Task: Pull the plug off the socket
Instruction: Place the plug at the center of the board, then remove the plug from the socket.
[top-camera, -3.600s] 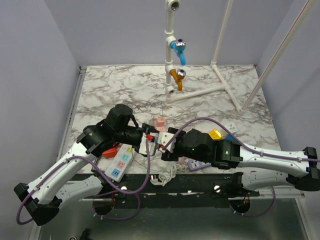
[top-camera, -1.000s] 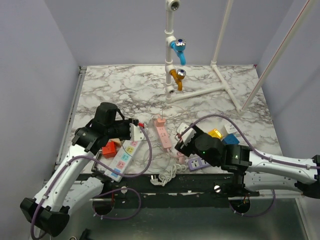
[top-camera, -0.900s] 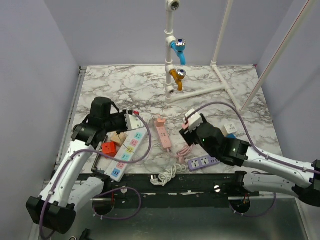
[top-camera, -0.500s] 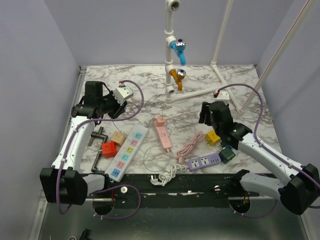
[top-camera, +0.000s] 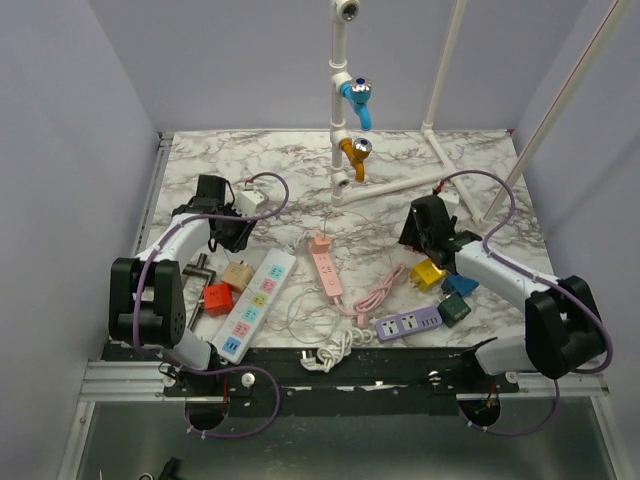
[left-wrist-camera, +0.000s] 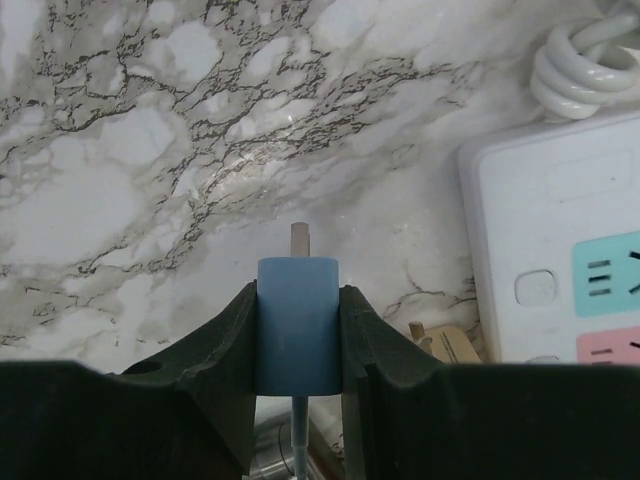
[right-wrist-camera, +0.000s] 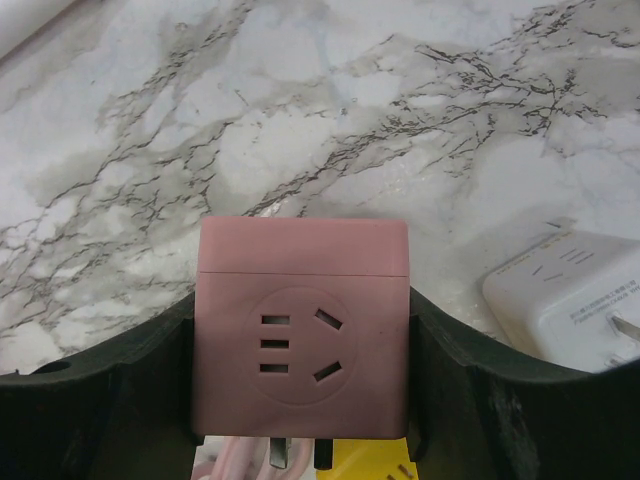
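Observation:
My left gripper (left-wrist-camera: 297, 292) is shut on a small blue plug (left-wrist-camera: 297, 325). One metal pin sticks out of the plug's front and a thin cable hangs below it, above the marble. In the top view this gripper (top-camera: 228, 237) is at the left of the table. My right gripper (right-wrist-camera: 303, 300) is shut on a pink cube socket (right-wrist-camera: 303, 330). Its outlet face is toward the camera and nothing is plugged into that face. In the top view this gripper (top-camera: 422, 228) is at the right, and the socket is hidden under it. Plug and socket are far apart.
A white power strip (top-camera: 255, 305), a pink strip (top-camera: 325, 262), a purple strip (top-camera: 408, 323) and coiled cables (top-camera: 330, 350) lie at the front. Red (top-camera: 217, 298), tan (top-camera: 237, 275), yellow (top-camera: 427, 272) and blue (top-camera: 462, 284) cubes lie around. A pipe stand with taps (top-camera: 345, 120) stands at the back.
Both grippers were close together at the front middle. They have moved apart, the left one to the far left with the plug and the right one to the right with the pink socket.

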